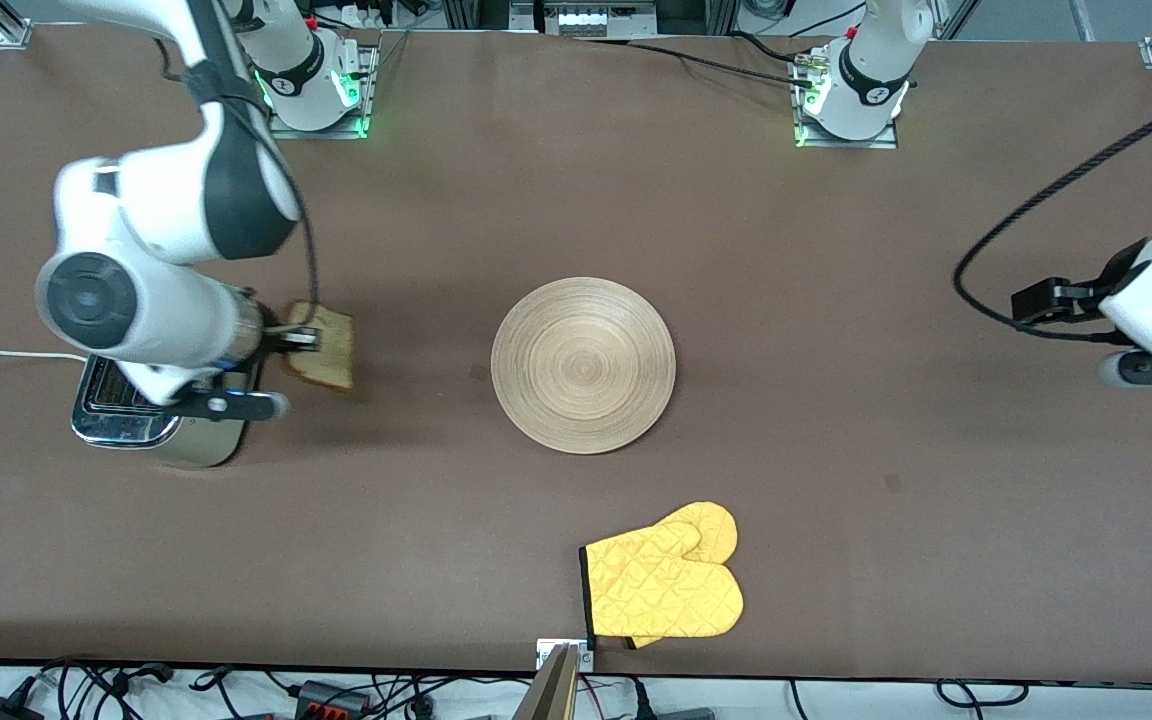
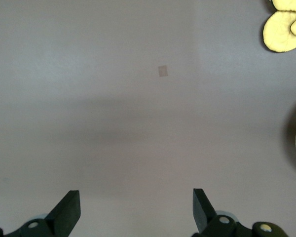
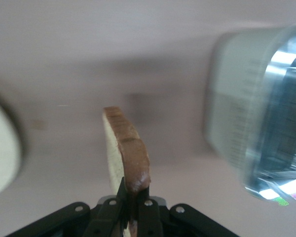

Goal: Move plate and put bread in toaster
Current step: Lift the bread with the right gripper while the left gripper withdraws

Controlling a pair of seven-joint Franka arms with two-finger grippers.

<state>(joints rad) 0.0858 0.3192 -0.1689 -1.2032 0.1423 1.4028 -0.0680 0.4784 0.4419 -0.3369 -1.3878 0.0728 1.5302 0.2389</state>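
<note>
The right gripper (image 1: 298, 338) hangs in the air just beside the toaster (image 1: 136, 415), its jaws clamped thin on one edge of the slice of bread (image 1: 324, 346), which stands on edge in the right wrist view (image 3: 124, 150) with the toaster's chrome top (image 3: 266, 123) close alongside. On a clock face centred on the wooden plate (image 1: 583, 364), the toaster and bread sit at about nine o'clock toward the right arm's end of the brown table (image 1: 836, 250), and the yellow oven mitt (image 1: 664, 580) lies at about five o'clock, nearer the front camera. The left gripper (image 2: 136, 212) waits over bare table near the left arm's end, jaws spread wide and holding nothing.
</note>
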